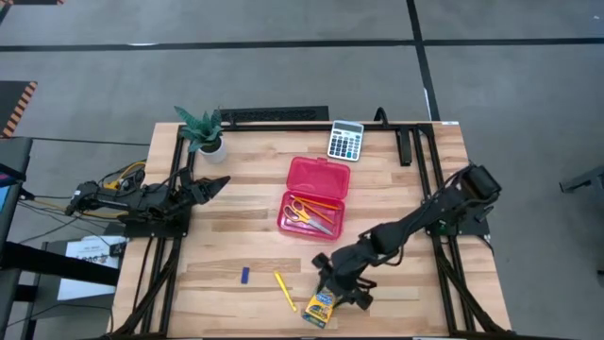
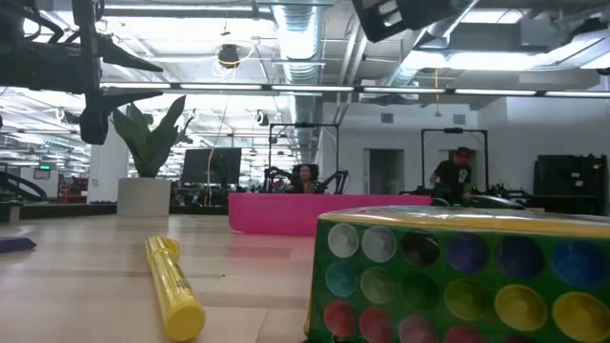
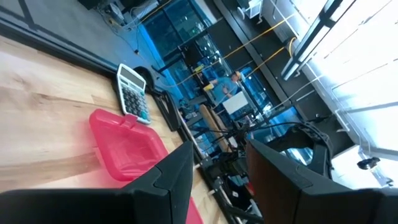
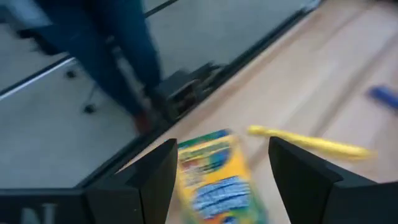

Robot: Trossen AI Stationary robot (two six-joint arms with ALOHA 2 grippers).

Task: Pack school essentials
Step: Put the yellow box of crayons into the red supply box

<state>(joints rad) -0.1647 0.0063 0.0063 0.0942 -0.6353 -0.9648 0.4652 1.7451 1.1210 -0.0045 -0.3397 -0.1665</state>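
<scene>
The right gripper (image 4: 214, 171) has its fingers spread wide with nothing in them, and the crayon box (image 4: 214, 174) sits on the table below and beyond them, not touching from what I can see. Top-down you get the layout instead: right gripper (image 1: 338, 288) near the table's front edge, box (image 1: 319, 307) just at its tip, yellow stick (image 1: 285, 291) beside that, tiny blue piece (image 1: 244, 275) farther left. The red case (image 1: 316, 196) lies open mid-table with the scissors (image 1: 304, 212) inside. The low view adds the box's dotted side (image 2: 457, 276). Left gripper (image 1: 209, 185) hangs partly open and empty by the potted plant (image 1: 204, 130).
</scene>
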